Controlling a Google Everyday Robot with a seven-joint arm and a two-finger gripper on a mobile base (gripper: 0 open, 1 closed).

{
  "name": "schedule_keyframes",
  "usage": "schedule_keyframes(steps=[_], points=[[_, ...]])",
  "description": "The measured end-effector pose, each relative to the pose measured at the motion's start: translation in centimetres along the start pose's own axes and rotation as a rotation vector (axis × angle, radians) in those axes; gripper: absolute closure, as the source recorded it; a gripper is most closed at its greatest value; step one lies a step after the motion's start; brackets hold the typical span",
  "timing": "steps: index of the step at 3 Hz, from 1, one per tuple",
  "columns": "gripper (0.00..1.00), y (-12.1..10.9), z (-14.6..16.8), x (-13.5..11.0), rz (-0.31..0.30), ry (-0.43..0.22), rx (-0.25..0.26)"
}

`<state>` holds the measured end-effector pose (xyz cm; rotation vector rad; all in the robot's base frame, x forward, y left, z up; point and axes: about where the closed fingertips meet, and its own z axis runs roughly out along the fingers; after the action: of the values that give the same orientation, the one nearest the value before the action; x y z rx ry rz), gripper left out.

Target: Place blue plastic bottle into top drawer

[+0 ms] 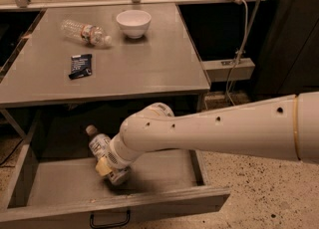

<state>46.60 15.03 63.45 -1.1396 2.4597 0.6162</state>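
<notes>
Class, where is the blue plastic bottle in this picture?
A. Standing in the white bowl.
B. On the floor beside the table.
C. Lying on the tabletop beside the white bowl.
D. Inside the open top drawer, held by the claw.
D: the blue plastic bottle sits tilted in the claw, low inside the open top drawer.

The cream-white arm (224, 128) ends in a gripper (110, 169) with a yellowish pad, down inside the grey top drawer (164, 200) and clasped on the blue plastic bottle (99, 146) (white cap, pale whitish-blue label). The bench (139, 68) is dull grey. On it are a white bowl (133, 22), a clear bottle (84, 31) with a red-and-white label, and a black packet (80, 66) with pale print. The floor (259, 188) is beige, speckled dark.
</notes>
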Motion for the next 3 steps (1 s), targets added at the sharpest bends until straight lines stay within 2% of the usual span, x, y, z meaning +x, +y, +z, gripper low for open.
schedule_keyframes(steps=[2,3], points=[[1.00,-1.09,1.67,1.20,0.021,-0.004,-0.030],[0.83,-1.09,1.66,1.20,0.021,-0.004,-0.030]])
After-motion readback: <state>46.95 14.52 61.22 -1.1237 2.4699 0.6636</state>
